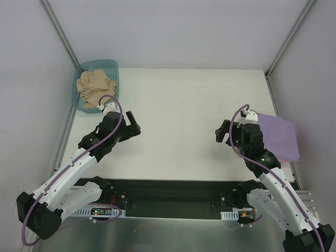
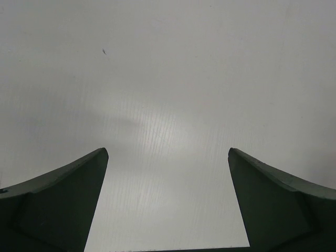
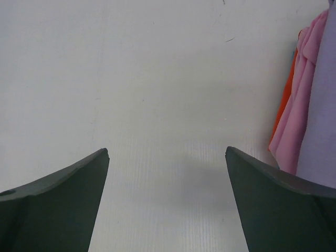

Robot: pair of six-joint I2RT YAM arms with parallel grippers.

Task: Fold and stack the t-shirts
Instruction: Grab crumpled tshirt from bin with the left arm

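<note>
Top view first: your left gripper (image 1: 130,124) hangs over the white table (image 1: 184,100), jaws spread wide and nothing between them, just in front of the teal tub (image 1: 113,65) in the far-left corner. The tan t-shirt (image 1: 95,86) is crumpled inside that tub, not touched by anything. Over on the right, your right gripper (image 1: 220,132) is spread wide and empty too, just beside the lavender t-shirt (image 1: 281,137), which lies as a folded rectangle at the right edge of the table.

Left wrist view: nothing but bare table between the fingers of the left gripper (image 2: 168,152). No cloth in sight, so you're not lined up on the tub from here.

Right wrist view: the right gripper (image 3: 167,152) is over bare table as well. At the right edge you can see the lavender t-shirt (image 3: 324,94) sitting on top of the pink t-shirt (image 3: 300,105), with a strip of orange cloth (image 3: 287,100) peeking out underneath. Can't tell what that orange bit is.

My read: the other shirts are folded and stacked, and the tan one is the one left. The next move looks like yours on the left: reach into the tub, pinch the tan shirt, and get it out onto the open middle of the table so both arms can flatten and fold it.
</note>
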